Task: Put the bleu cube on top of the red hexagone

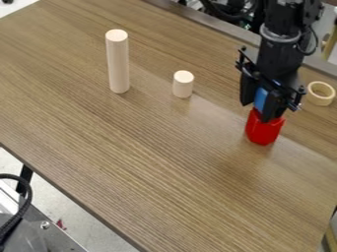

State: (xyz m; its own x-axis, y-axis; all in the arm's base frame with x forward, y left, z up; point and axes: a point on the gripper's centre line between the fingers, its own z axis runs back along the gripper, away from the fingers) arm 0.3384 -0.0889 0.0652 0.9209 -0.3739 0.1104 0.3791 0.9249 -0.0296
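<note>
The end effector [265, 112] pinches the blue cube [260, 100] by opposite sides, directly over the red hexagon [264, 129] on the tabletop [164, 162]; whether cube and hexagon touch cannot be told. The cube looks light, stiff and hardly fragile, its smooth faces perhaps a little slippery. Flat opposing sides are the place to hold, leaving the underside free to settle.

The hexagon [264, 129] lies below the cube [260, 99], right of both cylinders [117, 61], left of the ring [312, 94].
</note>
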